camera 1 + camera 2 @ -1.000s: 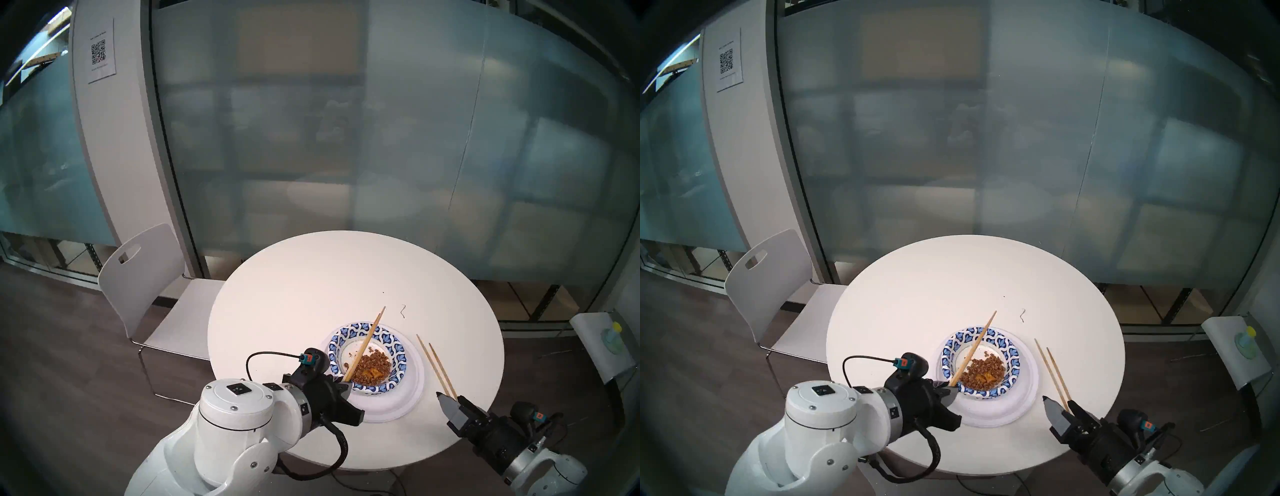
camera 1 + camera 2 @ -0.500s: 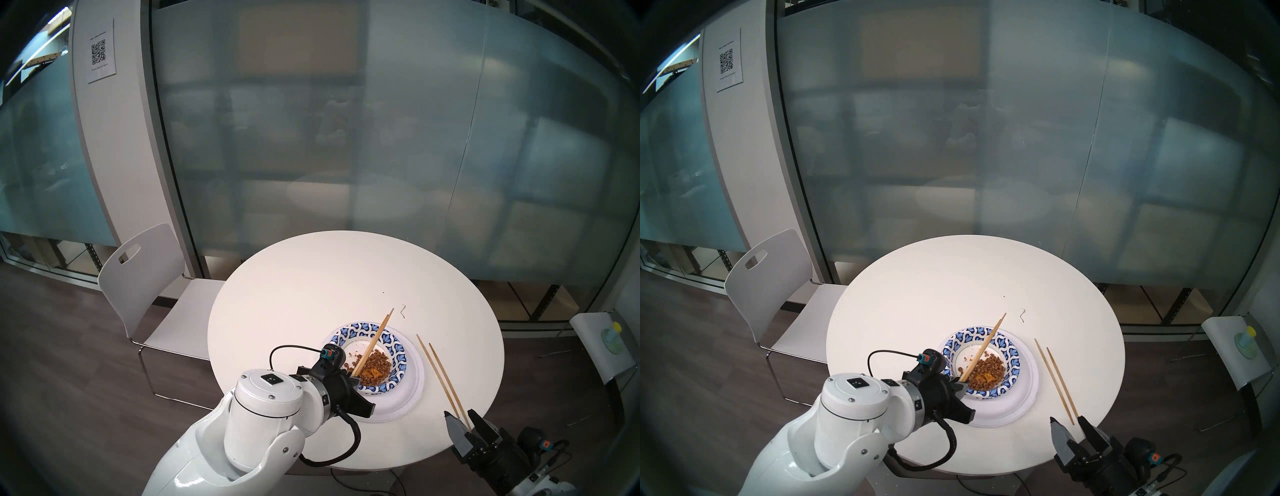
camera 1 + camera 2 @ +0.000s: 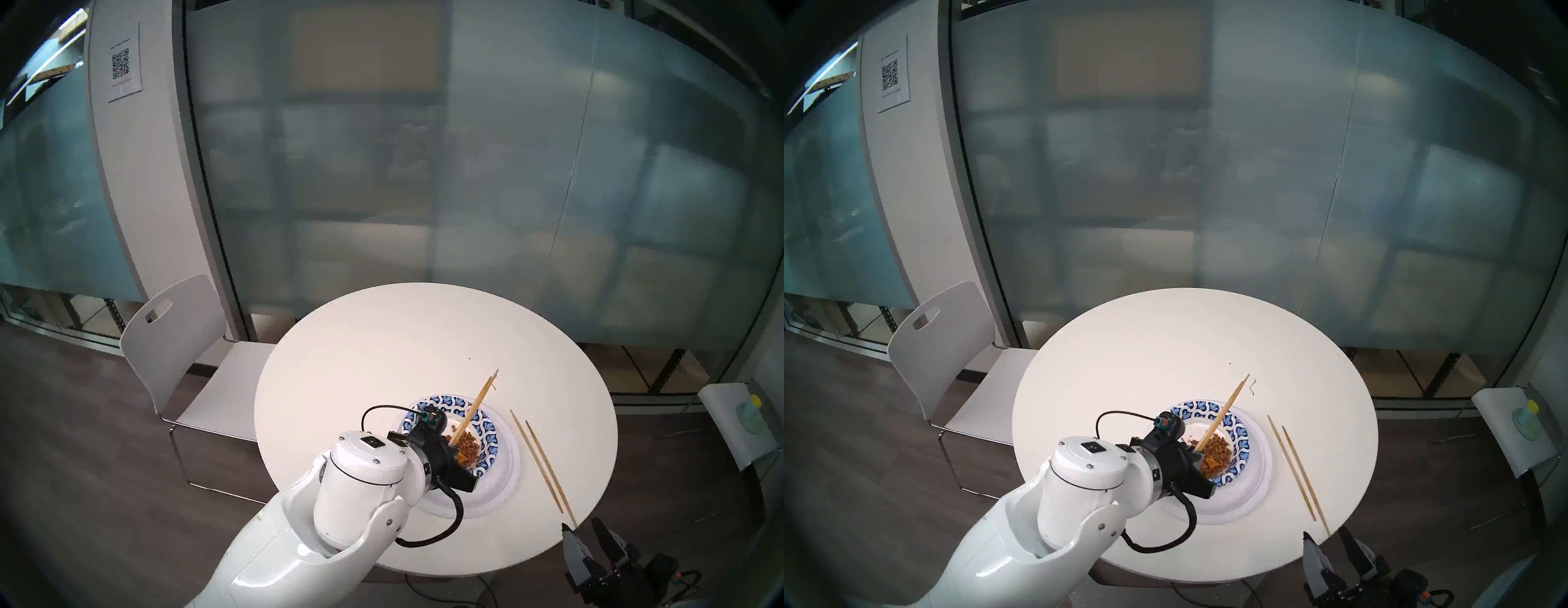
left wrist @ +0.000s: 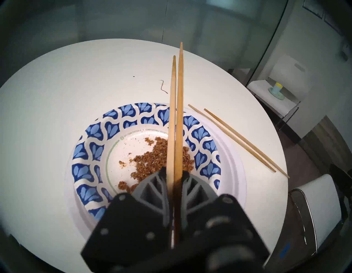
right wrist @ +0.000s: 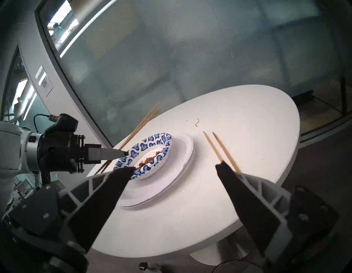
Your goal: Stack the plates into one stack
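The plates stand as one stack on the round table's near right: a blue-patterned dish (image 3: pixel 488 429) (image 4: pixel 95 152) with brown food crumbs (image 4: pixel 152 160) sits on wide white plates (image 3: pixel 505 475) (image 5: pixel 182 152), whose rims show two layers. My left gripper (image 4: pixel 173 171) (image 3: pixel 456 448) hangs over the dish's near side, shut on a pair of wooden chopsticks (image 4: pixel 176 114) that point away over the far rim. My right gripper (image 5: pixel 175 166) (image 3: pixel 581 524) is open and empty, just off the table's near right edge.
A second pair of chopsticks (image 3: pixel 539 458) (image 5: pixel 219 146) lies loose on the white table (image 3: pixel 382 339), right of the stack. A small dark squiggle (image 4: pixel 163 88) lies beyond the dish. A white chair (image 3: pixel 182 339) stands at the left, another at the right.
My left arm has carried the held chopsticks rightward and further over the dish. My right gripper has drawn back off the table edge, away from the loose chopsticks, staying open.
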Robot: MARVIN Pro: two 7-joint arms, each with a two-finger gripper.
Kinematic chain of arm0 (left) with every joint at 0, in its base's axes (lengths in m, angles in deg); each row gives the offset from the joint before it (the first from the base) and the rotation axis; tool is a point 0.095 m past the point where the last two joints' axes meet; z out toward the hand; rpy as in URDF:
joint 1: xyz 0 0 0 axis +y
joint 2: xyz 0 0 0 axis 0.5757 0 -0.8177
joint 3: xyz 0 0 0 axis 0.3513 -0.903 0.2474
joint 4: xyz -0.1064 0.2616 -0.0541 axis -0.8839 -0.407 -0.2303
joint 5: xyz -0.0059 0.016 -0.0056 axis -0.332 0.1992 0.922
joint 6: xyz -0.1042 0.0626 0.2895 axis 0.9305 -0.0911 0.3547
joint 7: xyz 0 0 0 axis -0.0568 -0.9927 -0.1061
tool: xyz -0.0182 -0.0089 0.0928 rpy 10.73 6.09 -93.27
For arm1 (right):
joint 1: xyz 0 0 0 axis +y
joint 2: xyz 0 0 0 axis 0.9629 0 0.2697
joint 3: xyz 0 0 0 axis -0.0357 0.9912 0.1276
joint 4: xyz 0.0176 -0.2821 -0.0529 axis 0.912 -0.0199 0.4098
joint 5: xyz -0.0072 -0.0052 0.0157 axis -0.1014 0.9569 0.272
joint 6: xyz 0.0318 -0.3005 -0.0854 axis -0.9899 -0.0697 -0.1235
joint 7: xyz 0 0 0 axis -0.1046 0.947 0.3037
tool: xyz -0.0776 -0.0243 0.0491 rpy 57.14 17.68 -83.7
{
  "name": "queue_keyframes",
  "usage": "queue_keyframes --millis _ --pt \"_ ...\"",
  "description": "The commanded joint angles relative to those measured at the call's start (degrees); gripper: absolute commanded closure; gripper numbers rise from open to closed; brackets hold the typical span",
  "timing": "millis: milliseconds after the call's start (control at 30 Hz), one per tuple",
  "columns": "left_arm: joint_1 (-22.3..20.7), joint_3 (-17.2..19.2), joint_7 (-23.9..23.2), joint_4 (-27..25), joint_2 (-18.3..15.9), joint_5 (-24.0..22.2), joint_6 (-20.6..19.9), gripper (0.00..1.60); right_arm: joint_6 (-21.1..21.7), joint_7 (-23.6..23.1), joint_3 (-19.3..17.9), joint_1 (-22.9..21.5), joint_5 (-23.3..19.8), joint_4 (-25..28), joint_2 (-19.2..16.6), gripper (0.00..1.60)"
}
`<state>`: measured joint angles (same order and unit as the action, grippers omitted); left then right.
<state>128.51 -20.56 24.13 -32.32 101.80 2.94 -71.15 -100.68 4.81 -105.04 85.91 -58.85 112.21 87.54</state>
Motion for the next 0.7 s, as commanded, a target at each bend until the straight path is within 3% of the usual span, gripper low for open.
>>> queue_keyframes --millis 0,167,367,467,533,667 --pt "-5.6 -1.4 1.2 2.0 2.2 -0.3 0.1 1.60 -7.2 -4.6 0.2 -2.2 -2.7 -2.5 1.8 0.00" --pt "-8.5 -1.2 1.1 2.3 1.7 -1.3 0.1 1.60 -8.3 -6.3 -0.2 -3.2 -4.1 -4.1 1.6 0.00" --pt "-10.2 0.7 0.0 -0.8 -0.9 -4.6 0.1 1.60 -8.3 -7.6 -0.5 -4.9 -5.5 -5.8 0.8 0.00" --pt "-9.9 1.7 -0.6 -3.0 -2.8 -6.6 0.1 1.60 -8.0 -7.9 -0.6 -5.8 -6.1 -6.5 0.4 0.00" --pt "-10.2 1.5 -1.6 -4.6 -5.9 -8.6 0.1 1.60 -7.6 -8.5 -0.7 -6.8 -6.6 -6.9 -0.3 0.00" --pt "-12.0 1.3 -2.0 -4.6 -8.5 -11.3 0.1 1.60 -7.3 -9.0 -0.9 -7.4 -7.2 -6.9 -0.8 0.00"
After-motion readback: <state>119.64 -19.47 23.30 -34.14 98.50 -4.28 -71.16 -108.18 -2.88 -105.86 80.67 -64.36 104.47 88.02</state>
